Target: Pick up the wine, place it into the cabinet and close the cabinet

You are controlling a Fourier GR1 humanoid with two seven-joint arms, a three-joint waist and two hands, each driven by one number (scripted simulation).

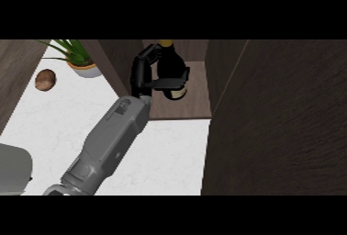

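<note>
1. Along the right edge of the counter, the dark wooden cabinet takes up the most room. Its broad door stands open, so closing it is not yet done.
2. The white counter runs from the cabinet's mouth to the left edge, where a dark wood surface borders it.
3. One grey forearm comes in from the counter's near left corner and reaches up into the cabinet opening. Its black left hand is curled round the wine. The fingers wrap over the far side and the thumb lies across the near side. The right hand does not show.
4. The wine is a dark bottle inside the cabinet, over its shelf floor about midway between the side walls. I cannot tell whether its base rests on the shelf.
5. By my reckoning the bottle is heavy for its size, rigid, smooth enough to slip and breakable. The wide body where the hand sits is the sensible place to hold it, not the thin neck.
6. A pale label shows low on the bottle and a golden cap at its top. No writing can be read.
7. A potted plant stands near the far left corner.
8. A small brown oval thing lies just left of the potted plant.
</note>
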